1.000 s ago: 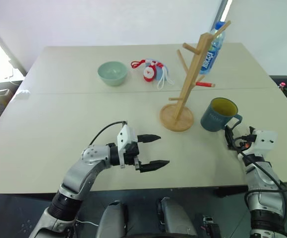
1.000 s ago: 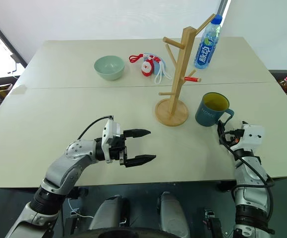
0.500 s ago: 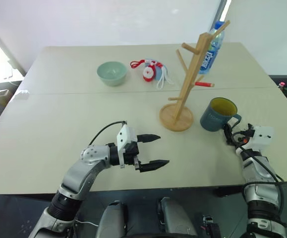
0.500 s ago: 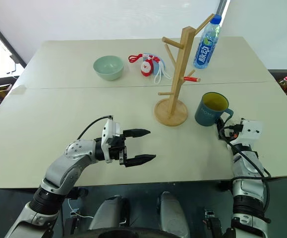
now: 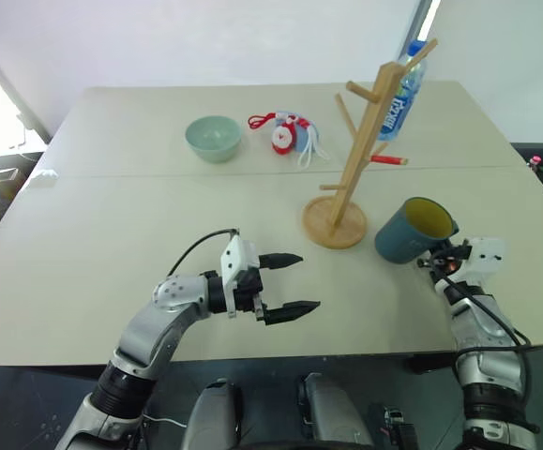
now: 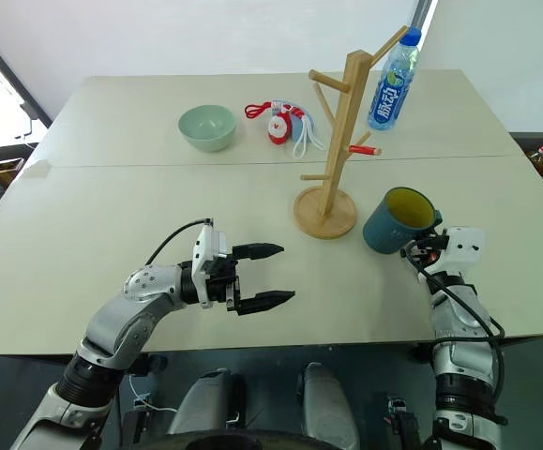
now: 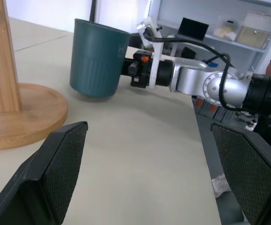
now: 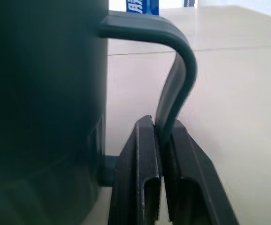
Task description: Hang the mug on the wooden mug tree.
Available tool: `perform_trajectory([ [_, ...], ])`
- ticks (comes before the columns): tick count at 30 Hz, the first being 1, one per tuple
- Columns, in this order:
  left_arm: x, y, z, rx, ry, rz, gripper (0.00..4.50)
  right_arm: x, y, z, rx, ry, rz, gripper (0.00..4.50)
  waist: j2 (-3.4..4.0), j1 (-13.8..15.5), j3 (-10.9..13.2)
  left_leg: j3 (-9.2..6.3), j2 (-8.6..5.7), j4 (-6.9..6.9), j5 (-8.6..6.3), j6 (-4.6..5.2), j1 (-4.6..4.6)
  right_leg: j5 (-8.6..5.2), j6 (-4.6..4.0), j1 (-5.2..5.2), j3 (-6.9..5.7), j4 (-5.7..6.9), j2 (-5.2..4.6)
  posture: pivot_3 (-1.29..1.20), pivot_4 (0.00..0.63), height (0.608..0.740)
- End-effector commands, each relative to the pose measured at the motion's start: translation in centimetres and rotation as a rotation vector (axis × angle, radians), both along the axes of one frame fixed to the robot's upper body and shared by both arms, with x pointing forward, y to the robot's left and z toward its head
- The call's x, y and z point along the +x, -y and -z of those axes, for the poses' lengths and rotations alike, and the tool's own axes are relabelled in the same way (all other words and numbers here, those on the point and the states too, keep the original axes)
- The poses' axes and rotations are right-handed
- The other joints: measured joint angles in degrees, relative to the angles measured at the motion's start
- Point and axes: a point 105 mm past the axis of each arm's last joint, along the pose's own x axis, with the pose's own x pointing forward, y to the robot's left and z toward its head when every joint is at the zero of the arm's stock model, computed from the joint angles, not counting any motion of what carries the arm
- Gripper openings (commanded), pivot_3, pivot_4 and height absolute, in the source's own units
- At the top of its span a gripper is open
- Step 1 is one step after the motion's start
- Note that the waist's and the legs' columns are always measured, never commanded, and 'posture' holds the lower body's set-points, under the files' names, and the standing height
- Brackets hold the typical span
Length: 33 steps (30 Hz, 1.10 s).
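Observation:
The dark teal mug point(image 5: 410, 232) with a yellow inside is tipped away from the wooden mug tree point(image 5: 357, 157), its base partly off the table. It stands just right of the tree's round base. My right gripper point(image 5: 437, 262) is shut on the mug's loop handle point(image 8: 179, 70), and the right wrist view shows both fingers point(image 8: 137, 154) clamped on the handle's lower end. My left gripper point(image 5: 307, 281) hovers open over the near middle of the table, pointing right toward the mug point(image 7: 95, 63), with nothing between its fingers.
At the back of the table are a pale green bowl point(image 5: 213, 137), a red and white trinket with a cord point(image 5: 285, 133), and a blue-labelled bottle point(image 5: 399, 101) behind the tree. The table's right edge lies close to my right arm.
My right gripper has shut on the mug's handle and moved slightly left. The mug, upright before, now tips away from the tree. The left arm has not moved.

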Motion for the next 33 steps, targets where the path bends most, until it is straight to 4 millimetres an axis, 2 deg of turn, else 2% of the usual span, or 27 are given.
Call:
perform_trajectory([
  [1, 0.1, 0.0, -1.1, -0.031, 0.044, 0.016, 4.50, -2.0, -3.6, -4.7, -0.285, 0.085, -0.223, 0.06, 0.12, 0.06, 0.01, 0.00, 0.00, 0.00, 0.00, 0.00, 0.00, -0.01, 0.01, 0.00, 0.00, -0.01, -0.01, 0.00, 0.150, 0.740],
  [4, 0.1, 0.2, -1.0, -0.036, 0.040, 0.034, 4.50, -3.9, -6.5, -6.9, -0.508, 0.097, -0.407, 0.06, 0.06, -0.24, 0.04, 0.02, -0.06, 0.01, -0.01, 0.01, 0.02, -0.04, 0.07, 0.03, 0.00, -0.03, 0.02, 0.00, 0.150, 0.740],
  [6, 0.2, 0.4, -0.9, -0.038, 0.042, 0.045, 4.50, -4.5, -7.7, -8.6, -0.627, 0.111, -0.476, 0.06, 0.03, -0.30, 0.05, 0.04, -0.07, 0.04, 0.00, 0.01, 0.06, -0.04, 0.08, 0.04, 0.00, -0.01, 0.04, 0.00, 0.150, 0.740],
  [9, 0.4, 0.5, -1.0, -0.038, 0.056, 0.054, 4.50, -4.1, -8.5, -11.1, -0.695, 0.147, -0.485, 0.06, -0.02, -0.20, 0.08, -0.01, -0.05, 0.10, 0.00, 0.00, 0.10, -0.08, 0.14, 0.07, -0.04, 0.00, 0.13, 0.00, 0.150, 0.740],
  [12, 0.8, 0.4, -1.3, -0.046, 0.067, 0.051, 4.50, -3.5, -8.6, -12.4, -0.698, 0.160, -0.462, 0.06, -0.07, 0.03, 0.09, -0.05, -0.05, 0.13, 0.00, -0.01, 0.09, -0.02, 0.04, 0.08, -0.06, 0.00, 0.15, 0.00, 0.150, 0.740],
  [14, 1.0, 0.3, -1.6, -0.056, 0.074, 0.044, 4.50, -3.2, -8.6, -12.8, -0.696, 0.160, -0.443, 0.06, -0.08, 0.19, 0.09, -0.10, -0.07, 0.12, 0.00, -0.01, 0.02, -0.03, 0.03, 0.07, -0.08, -0.01, 0.12, 0.00, 0.150, 0.740],
  [24, 2.1, -1.5, -5.9, -0.104, 0.135, 0.023, 4.50, -0.7, -7.0, -13.5, -0.637, 0.184, -0.389, 0.06, -0.08, 0.03, 0.10, -0.08, -0.15, 0.12, -0.01, 0.02, -0.20, -0.03, 0.06, -0.04, -0.06, -0.09, 0.06, 0.00, 0.150, 0.740],
  [29, 1.8, -2.0, -6.9, -0.103, 0.143, 0.037, 4.50, 0.5, -6.8, -14.3, -0.631, 0.202, -0.395, 0.06, -0.08, -0.12, 0.10, -0.07, -0.14, 0.11, -0.01, 0.02, -0.17, -0.03, 0.07, -0.03, -0.06, -0.06, 0.07, 0.00, 0.150, 0.740],
  [33, 1.7, -2.2, -7.2, -0.111, 0.140, 0.033, 4.50, 1.2, -7.6, -15.0, -0.633, 0.224, -0.426, 0.06, -0.08, -0.09, 0.10, -0.08, -0.14, 0.11, -0.01, 0.02, -0.15, -0.03, 0.07, -0.02, -0.06, -0.04, 0.08, 0.00, 0.150, 0.740],
])
